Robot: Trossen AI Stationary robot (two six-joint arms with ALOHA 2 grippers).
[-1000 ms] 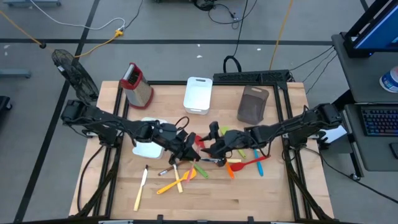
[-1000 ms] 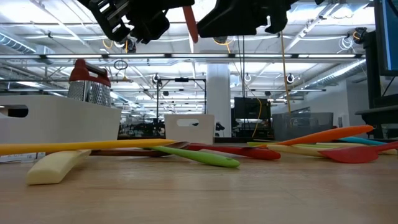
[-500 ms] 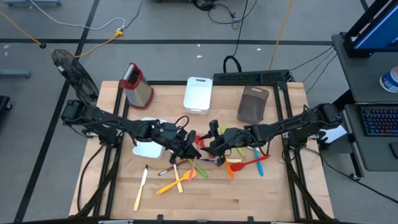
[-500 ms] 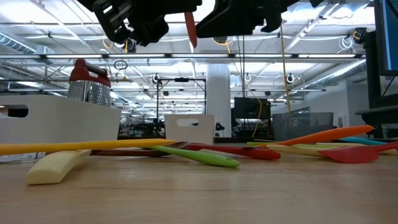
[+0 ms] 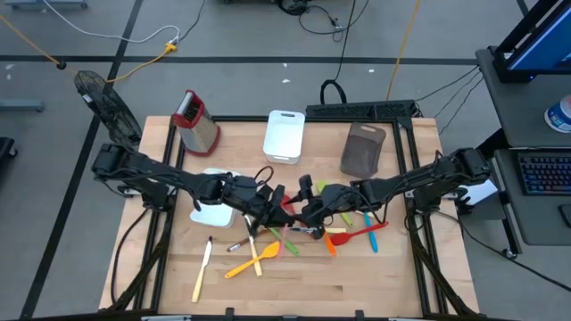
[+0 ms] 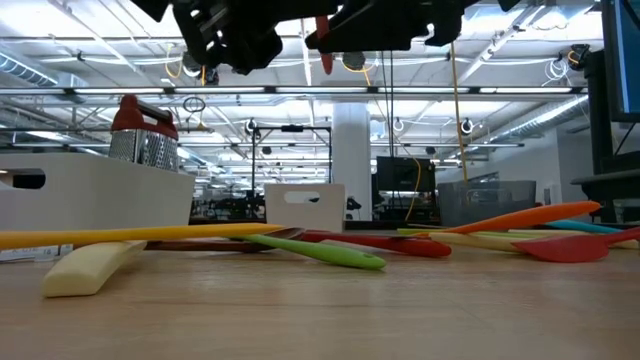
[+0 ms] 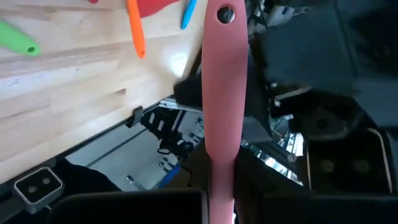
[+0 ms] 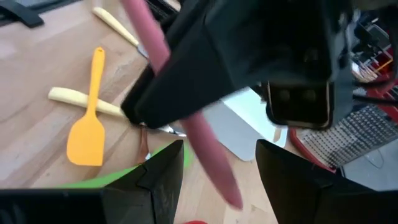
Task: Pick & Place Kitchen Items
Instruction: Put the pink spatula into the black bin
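The tabletop (image 5: 375, 285) carries a white bin (image 5: 284, 135) at the back, a grey bin (image 5: 363, 149) beside it and a grater (image 5: 196, 120) toward my left. My two arms meet above its middle, over the scattered utensils (image 5: 294, 241). My left gripper (image 5: 272, 205) has its fingers (image 7: 261, 186) closed on a pink spatula (image 7: 222, 93), held in the air well above the wood. My right gripper (image 5: 308, 209) hovers just beside it, fingers (image 8: 158, 180) spread apart with the pink handle passing between them, grasping nothing. A yellow spatula (image 8: 89, 124) lies across a cream knife (image 8: 81, 98) below.
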